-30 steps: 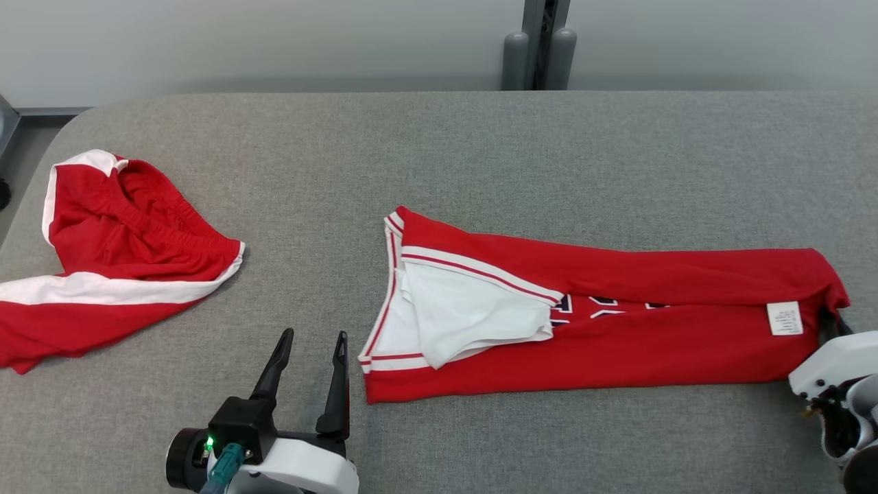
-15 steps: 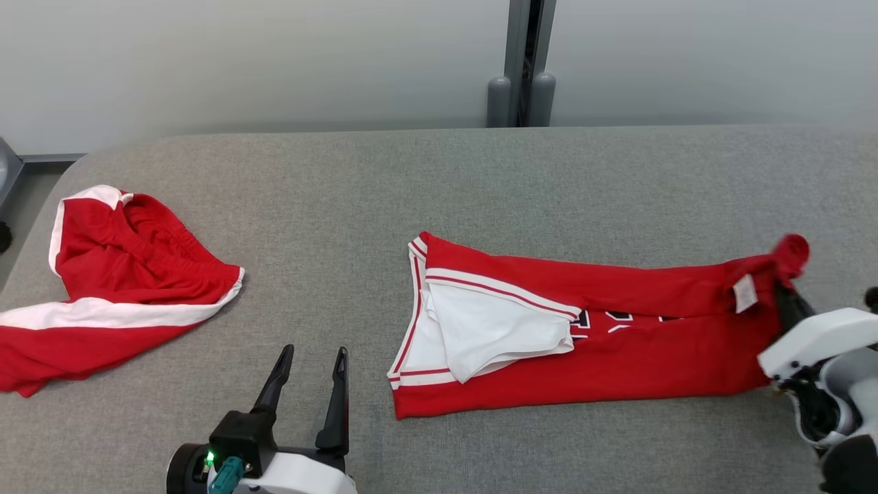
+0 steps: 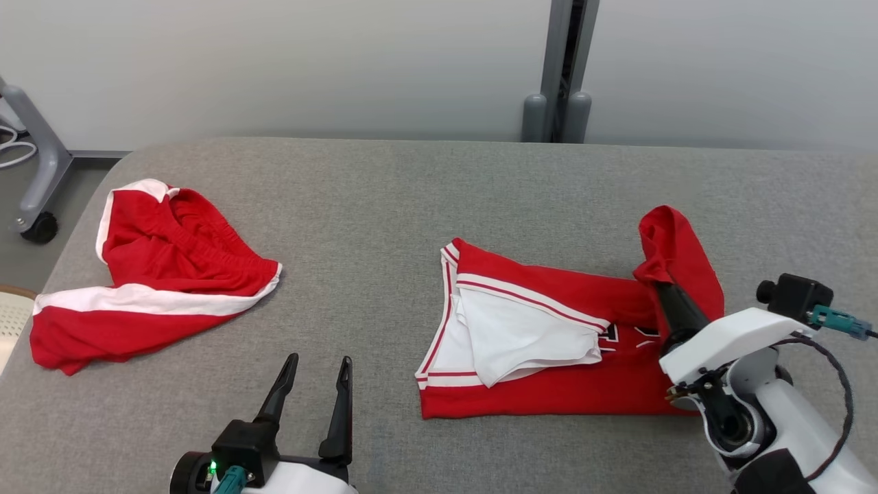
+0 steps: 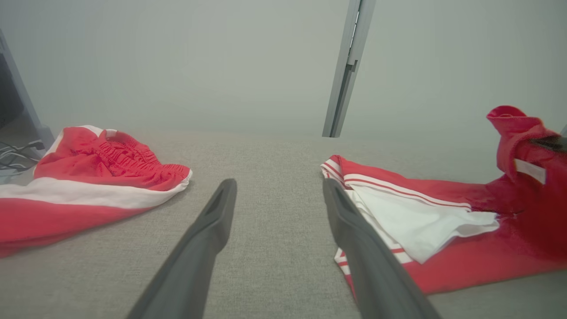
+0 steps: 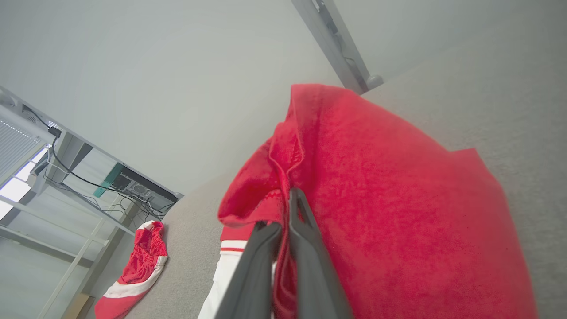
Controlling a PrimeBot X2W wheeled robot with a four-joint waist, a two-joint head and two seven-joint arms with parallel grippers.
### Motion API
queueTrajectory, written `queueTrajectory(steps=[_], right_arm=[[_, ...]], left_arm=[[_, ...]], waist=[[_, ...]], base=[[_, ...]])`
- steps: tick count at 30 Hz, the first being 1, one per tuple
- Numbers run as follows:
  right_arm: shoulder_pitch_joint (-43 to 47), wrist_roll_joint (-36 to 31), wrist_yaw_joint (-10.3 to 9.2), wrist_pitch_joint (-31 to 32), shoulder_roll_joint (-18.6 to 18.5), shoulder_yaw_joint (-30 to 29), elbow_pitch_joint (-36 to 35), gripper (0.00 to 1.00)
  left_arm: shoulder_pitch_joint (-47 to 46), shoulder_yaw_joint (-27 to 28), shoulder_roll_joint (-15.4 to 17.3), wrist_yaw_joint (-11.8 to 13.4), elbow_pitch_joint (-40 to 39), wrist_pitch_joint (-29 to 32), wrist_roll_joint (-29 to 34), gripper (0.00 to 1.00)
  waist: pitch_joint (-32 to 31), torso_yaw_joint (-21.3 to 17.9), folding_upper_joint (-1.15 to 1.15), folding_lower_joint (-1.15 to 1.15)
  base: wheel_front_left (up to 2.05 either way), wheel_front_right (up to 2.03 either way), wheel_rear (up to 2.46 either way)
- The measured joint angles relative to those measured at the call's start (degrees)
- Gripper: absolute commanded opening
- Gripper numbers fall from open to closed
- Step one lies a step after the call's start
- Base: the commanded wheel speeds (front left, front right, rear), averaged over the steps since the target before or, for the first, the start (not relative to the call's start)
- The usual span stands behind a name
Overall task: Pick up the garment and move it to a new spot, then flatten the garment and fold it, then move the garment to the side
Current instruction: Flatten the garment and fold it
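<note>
Right end effector [image 3: 657, 285]: pinches garment [image 3: 542, 392], likely hem, newly lifted | left end effector [image 3: 319, 359]: splayed

Item: garment [image 3: 549, 394], a red jersey with white-and-red striped trim.
Pose: folded lengthways into a long band, lying across the grey worktop [image 3: 384, 206], right of centre.
Left end: flat on the worktop; a white inner panel [image 3: 521, 336] is turned out over the red.
Markings: dark lettering [image 3: 609, 335], mostly covered; small white label [image 4: 529, 170] near the raised end.
Right end: raised clear of the worktop, bunched and draped, pinched in the closed jaws of the right gripper [image 5: 285, 208].
</note>
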Motion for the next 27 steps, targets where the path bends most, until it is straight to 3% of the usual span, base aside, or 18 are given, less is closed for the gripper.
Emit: queueTrajectory(steps=[10,27], right_arm=[[-2.11,-3.31,0.00,-0.53,6.73,2.02,2.82,0.00],[-3.39,-4.48,0.00,-3.34,9.31,6.83,9.99,0.00]], left_arm=[[-0.30,-0.85,0.02,0.27,-0.29,0.01,-0.54,1.00],[-0.22,-1.23,0.01,0.87,-0.82,0.00,-1.35,1.00]], waist=[[0.45,5.11,0.00,0.00],[0.68,13.39,0.00,0.00]], base=[[0.00,0.00,0.00],[0.00,0.00,0.00]])
